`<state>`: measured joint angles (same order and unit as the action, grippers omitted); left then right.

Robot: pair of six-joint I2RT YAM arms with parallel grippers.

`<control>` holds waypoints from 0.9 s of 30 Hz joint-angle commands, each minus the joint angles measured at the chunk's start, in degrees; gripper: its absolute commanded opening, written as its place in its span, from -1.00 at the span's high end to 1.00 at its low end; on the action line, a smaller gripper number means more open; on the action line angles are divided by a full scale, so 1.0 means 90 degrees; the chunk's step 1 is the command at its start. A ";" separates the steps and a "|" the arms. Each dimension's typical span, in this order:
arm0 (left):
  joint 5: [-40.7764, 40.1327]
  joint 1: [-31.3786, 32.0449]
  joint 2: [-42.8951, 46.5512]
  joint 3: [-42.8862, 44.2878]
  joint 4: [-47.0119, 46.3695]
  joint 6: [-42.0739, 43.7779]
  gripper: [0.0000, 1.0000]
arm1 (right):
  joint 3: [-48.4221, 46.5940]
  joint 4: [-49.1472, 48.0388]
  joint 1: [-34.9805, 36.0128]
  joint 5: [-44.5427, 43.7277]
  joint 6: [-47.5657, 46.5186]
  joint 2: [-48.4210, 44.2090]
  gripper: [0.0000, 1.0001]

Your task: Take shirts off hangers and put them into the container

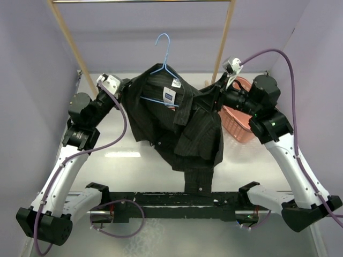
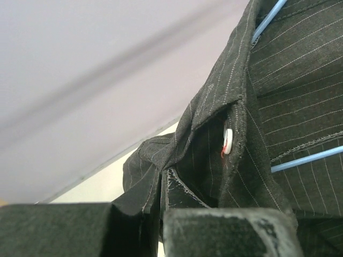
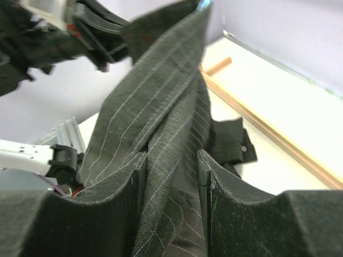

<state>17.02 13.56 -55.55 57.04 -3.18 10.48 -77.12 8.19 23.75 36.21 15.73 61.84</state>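
Room: lilac walls on three sides and a pale, glossy table [image 1: 123, 160], with the arms mounted at its near edge.
Shirt: the dark pinstriped shirt [image 1: 185, 120] is held up over the middle of the table, stretched between the two grippers. Its lower part droops toward the near edge, and it is outside the basket.
Label: a white-and-blue label [image 1: 171, 95] shows inside the open collar.
Hanger: the light-blue wire hanger [image 1: 166, 56] sits inside the shirt's shoulders. Its hook sticks up above the collar on the far side, well below the top rail.
Button: a white button [image 2: 228, 141] with red thread lies on the placket (seen by the left wrist camera).
Cuff: one cuff [image 3: 230, 142] lies on the table.
Left gripper: the left gripper [image 2: 161, 214] is at the shirt's left edge, jaws together, pinching a fold of the cloth.
Right gripper: the right gripper [image 3: 171, 176] is at the shirt's right side, clamped on a thick bunch of cloth that fills the gap between its jaws.
Basket: the pink latticed basket [image 1: 238, 126] stands at the far right of the table, partly hidden by the right arm.
Rack: slanted wooden posts [image 1: 69, 40] rise at far left and far right, with a rail across the top.
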 commanded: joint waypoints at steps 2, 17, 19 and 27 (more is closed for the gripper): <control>-0.0453 -0.0006 0.0416 0.0137 0.0016 0.0575 1.00 | -0.0272 0.0660 -0.0013 -0.0905 -0.0435 0.0131 0.65; 0.0745 -0.0012 0.0961 -0.0292 -0.0720 -0.0081 -0.62 | 0.0312 -0.0223 -0.0012 0.0336 -0.0514 -0.0690 1.00; 0.0765 -0.0022 0.1141 -0.0301 -0.0916 -0.0213 -0.67 | 0.0263 -0.0132 -0.0004 0.0538 -0.0689 -0.0779 1.00; 0.2558 -0.0036 0.0684 0.0139 -0.1075 -0.0822 -0.56 | 0.0397 -0.0643 0.0036 0.1773 -0.0750 -0.1139 1.00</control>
<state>29.80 13.52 -45.95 55.07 -9.41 7.51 -71.99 8.82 23.94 45.21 10.46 53.56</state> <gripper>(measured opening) 0.795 0.414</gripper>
